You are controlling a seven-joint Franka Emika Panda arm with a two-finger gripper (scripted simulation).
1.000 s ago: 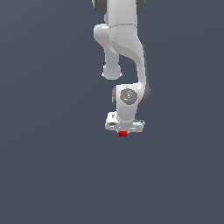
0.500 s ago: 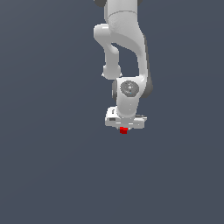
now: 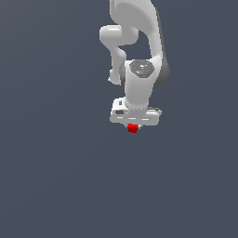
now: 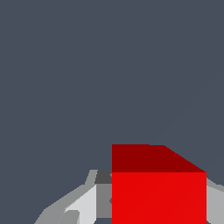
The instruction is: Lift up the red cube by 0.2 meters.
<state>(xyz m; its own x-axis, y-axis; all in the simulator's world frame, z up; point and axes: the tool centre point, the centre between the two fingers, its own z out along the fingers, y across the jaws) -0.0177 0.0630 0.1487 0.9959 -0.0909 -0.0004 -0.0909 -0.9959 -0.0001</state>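
Note:
The red cube (image 3: 133, 128) is a tiny bright-red block just under the white gripper (image 3: 133, 127) in the exterior view. The gripper's wide white body hides most of the fingers there. In the wrist view the red cube (image 4: 158, 188) fills the space between the two grey fingers (image 4: 83, 202), which press on its sides. The gripper (image 4: 153, 205) is shut on the cube. The white arm rises from the gripper toward the top of the exterior view.
A plain dark grey-blue surface (image 3: 56, 176) fills both views. No other object shows.
The gripper and the red cube have risen together in the exterior view, and the arm has folded closer to the camera. The grip on the cube is unchanged.

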